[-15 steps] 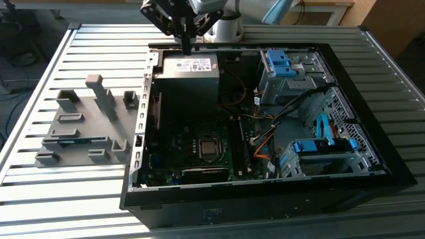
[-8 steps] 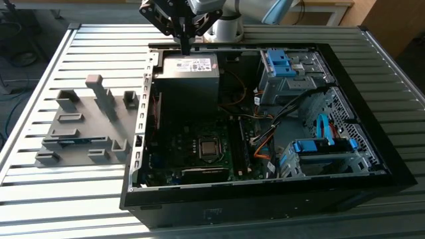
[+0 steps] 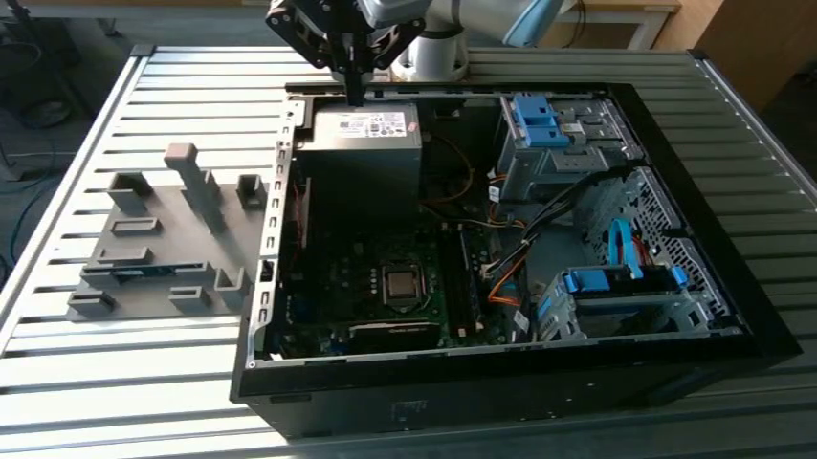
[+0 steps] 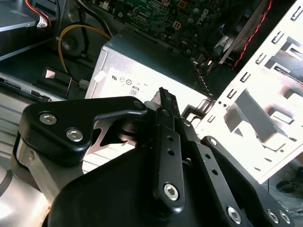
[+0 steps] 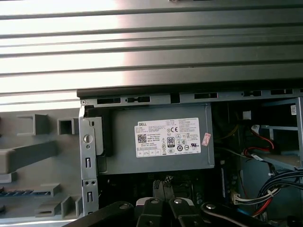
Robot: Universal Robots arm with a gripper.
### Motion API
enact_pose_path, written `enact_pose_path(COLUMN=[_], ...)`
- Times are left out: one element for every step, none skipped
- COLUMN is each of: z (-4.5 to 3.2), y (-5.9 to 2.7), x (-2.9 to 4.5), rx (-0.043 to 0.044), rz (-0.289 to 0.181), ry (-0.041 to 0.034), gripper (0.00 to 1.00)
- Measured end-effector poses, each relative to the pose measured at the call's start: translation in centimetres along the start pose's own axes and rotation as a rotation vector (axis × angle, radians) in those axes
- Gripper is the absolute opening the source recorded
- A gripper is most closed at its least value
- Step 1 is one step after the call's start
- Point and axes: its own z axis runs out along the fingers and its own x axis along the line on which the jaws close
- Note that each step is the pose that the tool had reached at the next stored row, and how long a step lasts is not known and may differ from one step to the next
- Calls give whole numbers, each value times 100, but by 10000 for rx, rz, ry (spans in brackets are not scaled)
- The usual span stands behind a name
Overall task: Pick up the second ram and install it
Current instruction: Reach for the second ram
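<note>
Black metal fingers of the gripper [image 3: 351,96] are pressed together with nothing between them. They point straight down over the far rim of the uncovered computer case [image 3: 511,375], just above the grey power supply [image 3: 366,134] with its white label. In both wrist views the joined fingertips [image 4: 163,97] [image 5: 162,184] hang clear of the supply's top face.

The second ram [image 3: 143,272] sits in a slot of the grey holder tray [image 3: 191,206], outside the case on the exterior view's left and well apart from the gripper. Its blue edge [image 5: 19,192] also shows in the first wrist view.

The slatted metal table [image 3: 166,96] lies bare around the tray. Inside the case, the green motherboard [image 3: 383,287] lies beside the supply, and cables and blue-tabbed drive cages [image 3: 600,287] crowd the exterior view's right.

The arm [image 3: 434,29] comes in from the far side, with its wrist held vertical.
</note>
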Motion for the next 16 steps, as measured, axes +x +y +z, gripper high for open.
enact_pose_path(z=[0,0,0,0,0,0,0,0,-1,0,0,0,0,0,0,0], y=[0,0,-1,-1,-2,-2,-3,-3,-3,-3,-3,-4,-4,-4,-4,-4], x=[2,4,6,19,30,31,33,35,38,40,43,46,48,50,52,54], rx=[0,0,0,0,0,0,0,0,0,0,0,0,0,0,1,0], rz=[0,0,0,0,0,0,0,1,1,0,0,0,0,0,0,0], ry=[0,0,0,0,0,0,0,0,0,0,0,0,1,0,0,1], gripper=[11,11,11,11,11,11,11,11,11,11,11,11,11,11,11,11])
